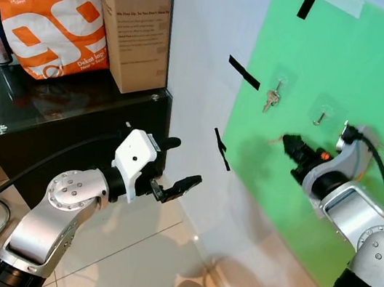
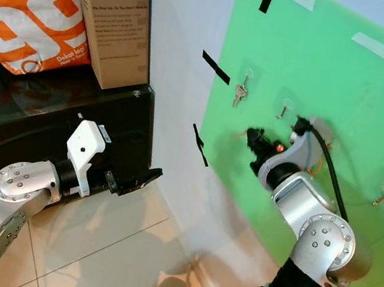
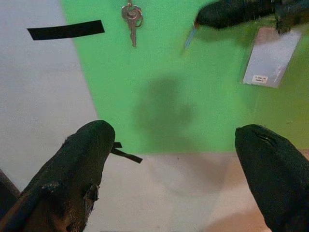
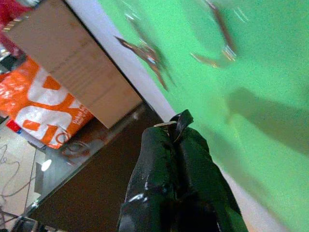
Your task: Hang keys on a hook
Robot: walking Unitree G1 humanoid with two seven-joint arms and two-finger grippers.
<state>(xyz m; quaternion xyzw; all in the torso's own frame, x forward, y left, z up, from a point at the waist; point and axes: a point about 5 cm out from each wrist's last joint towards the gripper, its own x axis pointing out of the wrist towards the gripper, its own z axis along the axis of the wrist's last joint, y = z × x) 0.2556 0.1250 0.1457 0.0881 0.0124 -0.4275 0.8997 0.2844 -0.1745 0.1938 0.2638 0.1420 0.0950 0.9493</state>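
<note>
right gripper (image 1: 289,142) reaching at green panel (image 1: 377,93), fingers pressing together | left gripper (image 1: 180,167) hovering low, fingers spreading wide | keys (image 1: 272,98) hanging on hook (image 1: 279,83)

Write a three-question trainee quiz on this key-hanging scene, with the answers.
1. True or false: a set of keys already hangs on a hook on the green board.
2. Which gripper is raised near the board: A) left gripper B) right gripper?
3. Fill in: the left gripper's fingers are ____.

Key: 1 true. 2 B; it is pinched shut on something small, hard to identify in the right wrist view. 3 open, held apart, away from the board.
</note>
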